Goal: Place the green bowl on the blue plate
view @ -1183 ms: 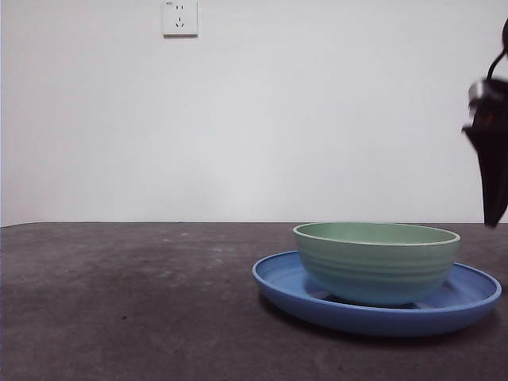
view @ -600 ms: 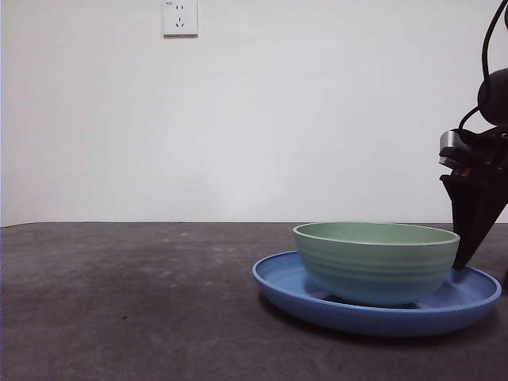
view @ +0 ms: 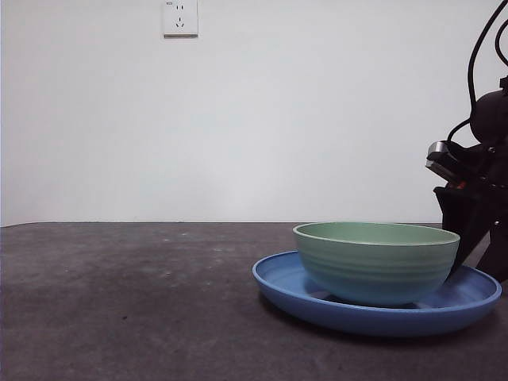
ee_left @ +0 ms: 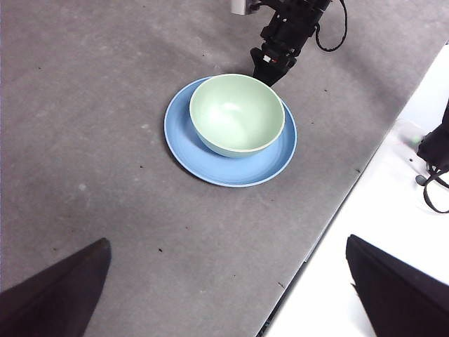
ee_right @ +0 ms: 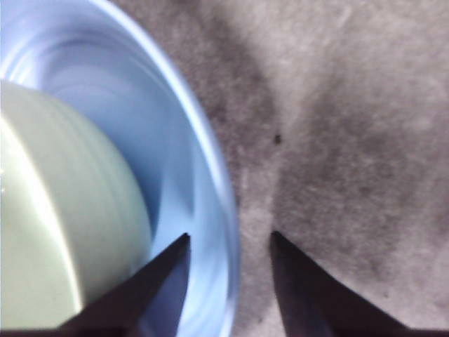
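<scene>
The green bowl point(view: 376, 262) is sitting upright inside the blue plate point(view: 278, 279) on the grey surface point(view: 127, 302). The right hand point(ee_right: 230, 247) is hovering low at the plate's rim, jaws parted astride it, gripping nothing. The left hand point(ee_left: 224, 288) is waiting well away from the plate, spread wide and empty.

The bowl point(view: 376, 262) looks like smooth, satin plastic, ridged outside. Under it, the plate point(view: 286, 287) is glossy and smooth. Around the plate, the table point(view: 127, 302) is matt, rough, mottled grey, like felt.
</scene>
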